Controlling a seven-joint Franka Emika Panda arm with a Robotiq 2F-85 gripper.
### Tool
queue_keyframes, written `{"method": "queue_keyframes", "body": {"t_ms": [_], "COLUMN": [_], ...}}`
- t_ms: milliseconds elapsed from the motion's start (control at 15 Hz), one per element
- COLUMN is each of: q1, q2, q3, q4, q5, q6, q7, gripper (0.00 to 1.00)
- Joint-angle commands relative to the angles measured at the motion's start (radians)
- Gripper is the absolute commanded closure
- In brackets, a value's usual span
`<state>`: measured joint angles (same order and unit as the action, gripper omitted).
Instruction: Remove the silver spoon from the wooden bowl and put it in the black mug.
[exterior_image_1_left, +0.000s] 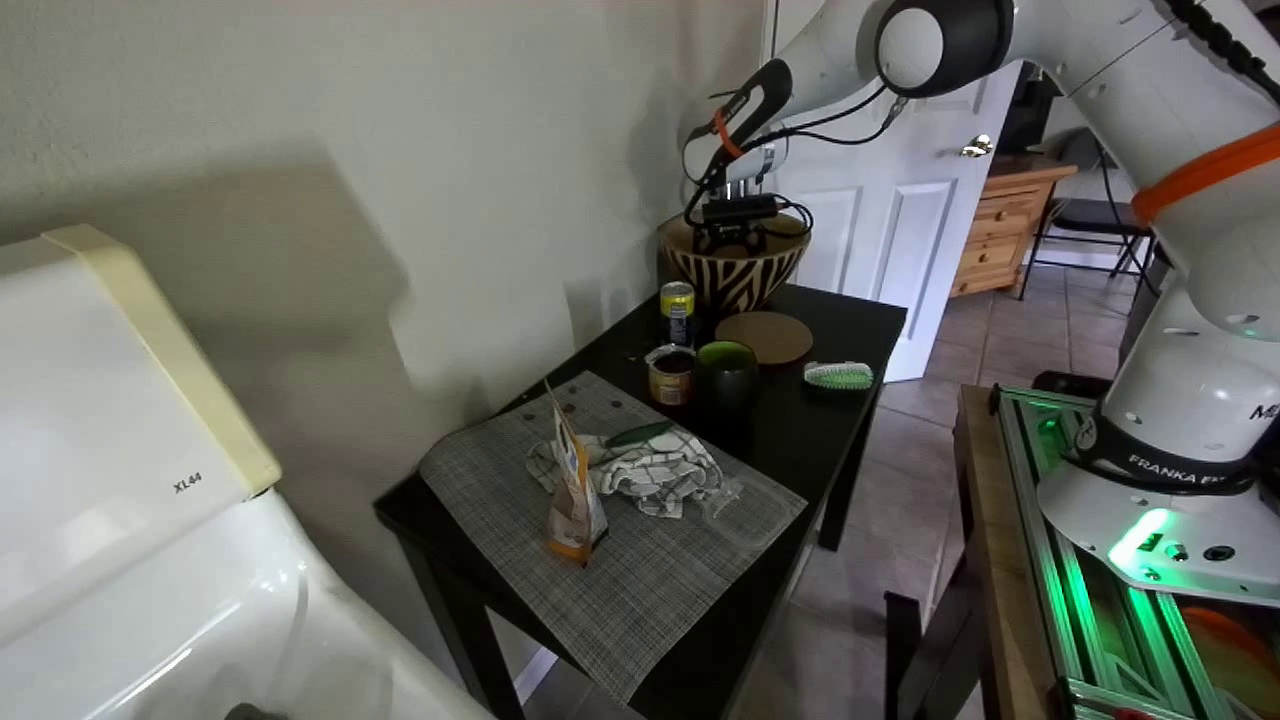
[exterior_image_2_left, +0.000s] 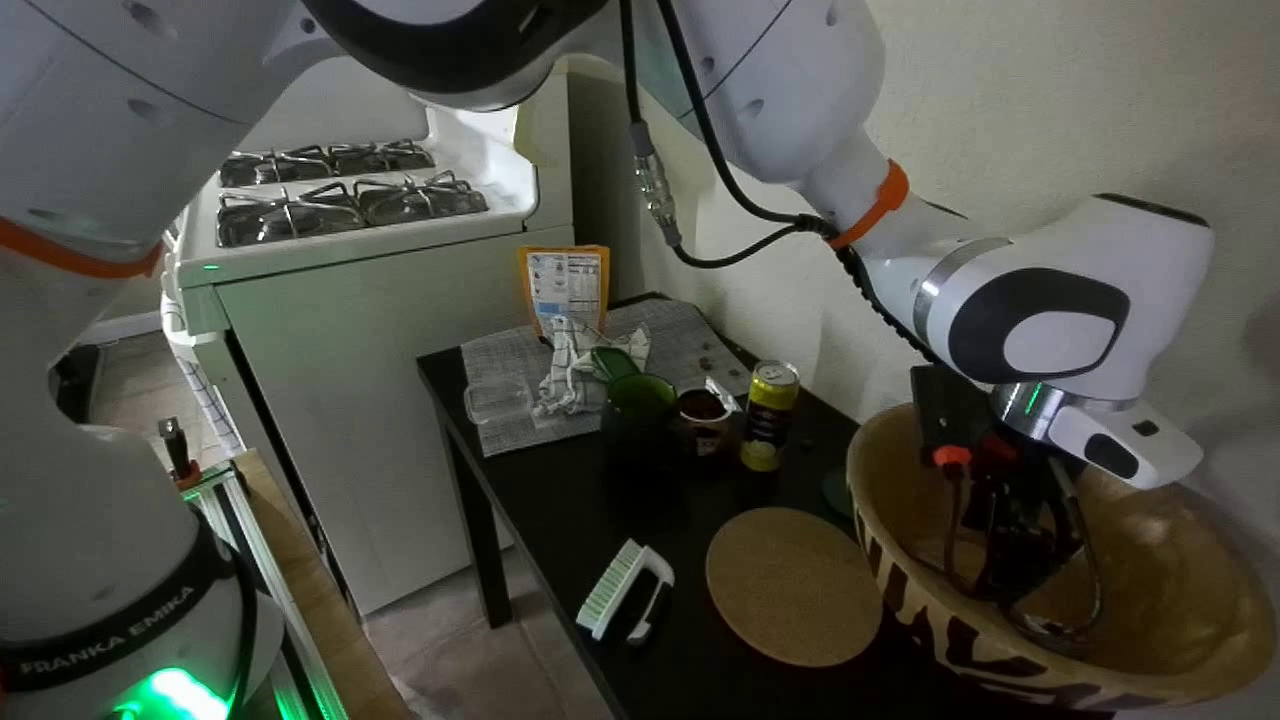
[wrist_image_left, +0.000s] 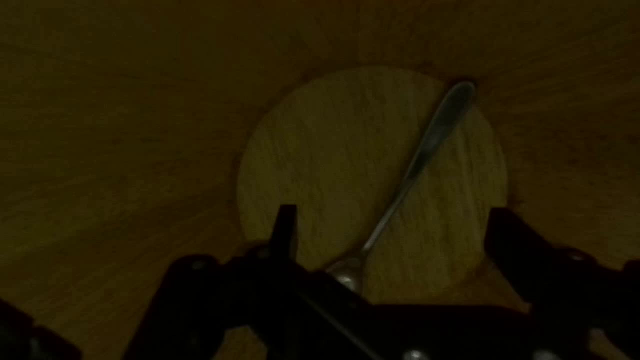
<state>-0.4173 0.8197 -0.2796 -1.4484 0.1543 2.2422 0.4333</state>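
Note:
The tall wooden bowl (exterior_image_1_left: 745, 283) with dark-and-light patterned sides stands at the table's end; it also shows in an exterior view (exterior_image_2_left: 1180, 560). In the wrist view the silver spoon (wrist_image_left: 440, 127) lies slantwise on the bowl's dim floor. My gripper (wrist_image_left: 392, 215) is down inside the bowl, fingers wide apart and empty. The spoon's thin neck shows between the fingertips, and its scoop is partly hidden by the gripper. A dark cup with a green inside (exterior_image_1_left: 727, 380) stands on the table; it also shows in an exterior view (exterior_image_2_left: 640, 405). I cannot make out a separate plain black mug.
A yellow-and-black can (exterior_image_1_left: 677, 315) and an opened tub (exterior_image_1_left: 671, 378) stand beside the dark cup. A round cork mat (exterior_image_2_left: 795, 585) and a brush (exterior_image_2_left: 620, 590) lie near the bowl. A cloth (exterior_image_1_left: 665, 475) and an upright bag (exterior_image_1_left: 573, 490) are on the placemat. A wall runs along the table.

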Motion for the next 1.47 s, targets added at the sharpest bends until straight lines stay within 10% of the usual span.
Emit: {"method": "queue_keyframes", "body": {"t_ms": [0,533,867,1400], "q1": [0.001,-0.002,0.0,-0.006], "q2": [0.031,0.065,0.072,0.051], "q3": [0.014,0.001,-0.01,-0.034], "q4": [0.007,0.018,0.013,-0.019], "q5": [0.051,0.064,0.058,0.051], "q6": [0.086,0.14,0.142,0.121], "q7": [0.0,0.023,0.042,0.039], "gripper": [0.1,0.11,0.58,0.38]}}
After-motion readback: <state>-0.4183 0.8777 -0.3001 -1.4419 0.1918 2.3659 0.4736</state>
